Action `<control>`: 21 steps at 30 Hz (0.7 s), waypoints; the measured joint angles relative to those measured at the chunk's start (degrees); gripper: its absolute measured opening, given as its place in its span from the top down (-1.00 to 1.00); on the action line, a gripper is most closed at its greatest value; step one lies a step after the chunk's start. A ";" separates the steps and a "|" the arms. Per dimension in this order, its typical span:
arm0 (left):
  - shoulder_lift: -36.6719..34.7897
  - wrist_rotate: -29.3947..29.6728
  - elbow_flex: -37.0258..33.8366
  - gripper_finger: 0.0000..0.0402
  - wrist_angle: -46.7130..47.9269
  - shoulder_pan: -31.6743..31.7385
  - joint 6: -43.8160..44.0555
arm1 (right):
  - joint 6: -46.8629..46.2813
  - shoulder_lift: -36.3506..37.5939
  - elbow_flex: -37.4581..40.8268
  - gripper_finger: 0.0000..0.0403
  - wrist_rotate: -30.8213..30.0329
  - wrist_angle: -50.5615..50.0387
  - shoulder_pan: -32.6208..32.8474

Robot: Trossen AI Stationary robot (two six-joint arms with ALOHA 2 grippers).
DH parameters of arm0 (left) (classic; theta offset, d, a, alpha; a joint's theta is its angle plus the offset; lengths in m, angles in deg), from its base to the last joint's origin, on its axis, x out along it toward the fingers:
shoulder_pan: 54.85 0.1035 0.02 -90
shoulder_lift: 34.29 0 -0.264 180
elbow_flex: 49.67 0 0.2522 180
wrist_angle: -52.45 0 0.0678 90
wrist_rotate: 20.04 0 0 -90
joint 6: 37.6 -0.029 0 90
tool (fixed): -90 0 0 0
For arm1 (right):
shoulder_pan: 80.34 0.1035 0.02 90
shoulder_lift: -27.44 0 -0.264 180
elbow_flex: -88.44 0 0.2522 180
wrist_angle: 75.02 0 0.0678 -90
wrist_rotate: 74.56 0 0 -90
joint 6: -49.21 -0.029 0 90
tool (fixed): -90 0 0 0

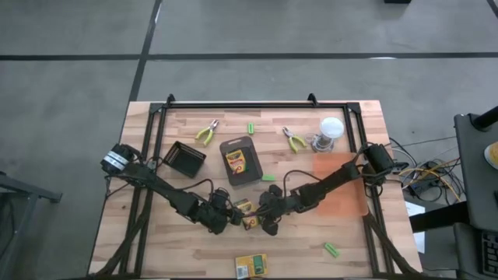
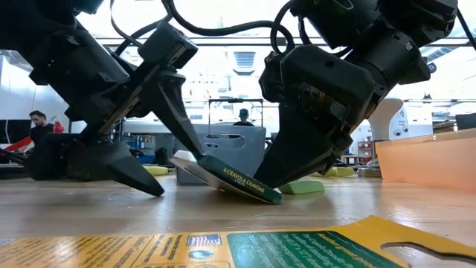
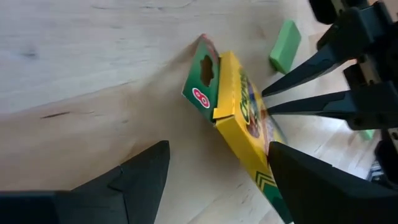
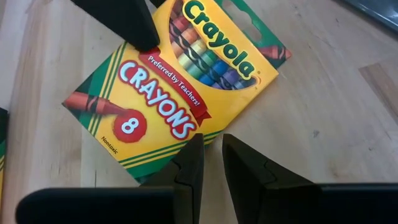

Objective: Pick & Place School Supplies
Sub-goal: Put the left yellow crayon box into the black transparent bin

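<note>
From level with the table, the crayon box (image 2: 236,179) sits tilted, one edge raised, between both grippers near the front middle. The left gripper (image 2: 175,160) spreads wide around it, one finger (image 4: 118,22) touching its face; the right gripper (image 4: 211,165) is nearly closed, touching its edge

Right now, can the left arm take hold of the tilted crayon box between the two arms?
Probably yes: the left gripper has its fingers open astride the crayon box, though the right gripper, nearly shut, braces its lower edge.

Wooden table (image 1: 156,241): grey tray (image 1: 240,160), black bin (image 1: 185,159), jar (image 1: 330,132), pliers (image 1: 206,133), crayon box (image 1: 251,266).
</note>
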 joint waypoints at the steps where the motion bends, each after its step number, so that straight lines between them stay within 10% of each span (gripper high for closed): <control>1: 0.24 0.02 0.01 -0.41 -0.73 0.12 0.00 | -0.01 0.00 0.00 0.72 0.02 0.00 0.00; 21: 1.11 2.03 -0.06 -0.41 -5.09 1.00 -3.95 | 0.11 -0.04 0.04 0.72 0.04 1.25 -0.02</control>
